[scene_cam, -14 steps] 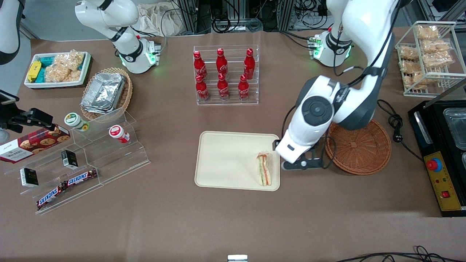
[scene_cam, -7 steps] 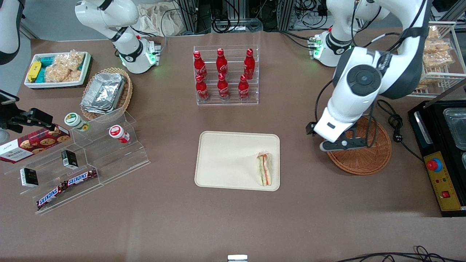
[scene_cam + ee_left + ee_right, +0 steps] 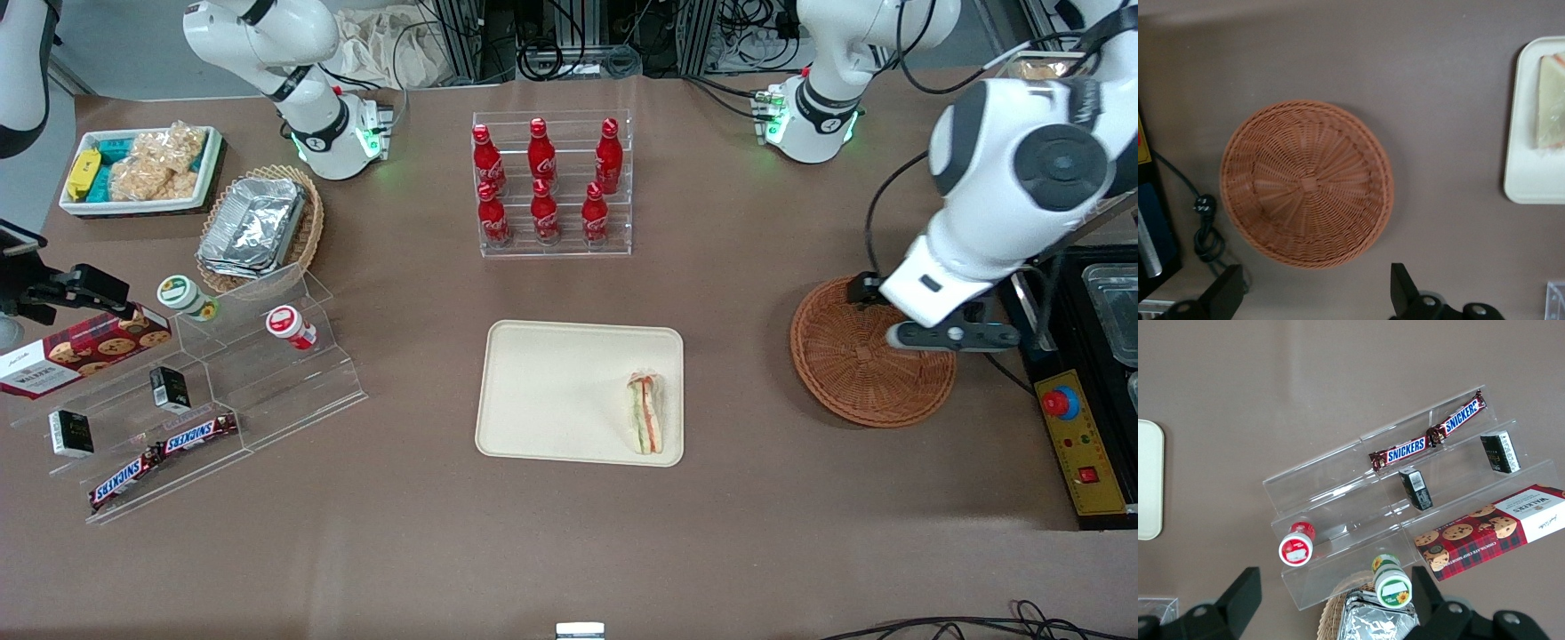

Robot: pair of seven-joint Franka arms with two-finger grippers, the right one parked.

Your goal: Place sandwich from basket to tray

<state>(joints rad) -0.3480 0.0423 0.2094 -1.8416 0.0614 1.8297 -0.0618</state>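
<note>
The wrapped wedge sandwich [image 3: 646,413] lies on the cream tray [image 3: 551,391], at the tray's end toward the working arm. It also shows in the left wrist view [image 3: 1551,102] on the tray [image 3: 1531,180]. The reddish-brown wicker basket [image 3: 845,364] stands empty beside the tray; the left wrist view shows its bare inside [image 3: 1306,183]. My gripper [image 3: 953,336] hangs high above the basket's edge toward the working arm's end, away from the tray. It is open and empty, its fingers [image 3: 1402,288] spread wide.
A black appliance with a red button [image 3: 1060,403] stands just past the basket, with a black power cord [image 3: 1205,230] beside it. A rack of red cola bottles [image 3: 547,187] stands farther from the camera than the tray. A wire rack of snack bags [image 3: 1049,133] is near the arm.
My gripper has left the tray's edge and swung away over the basket toward the working arm's end, rising. The sandwich stays where it lay on the tray.
</note>
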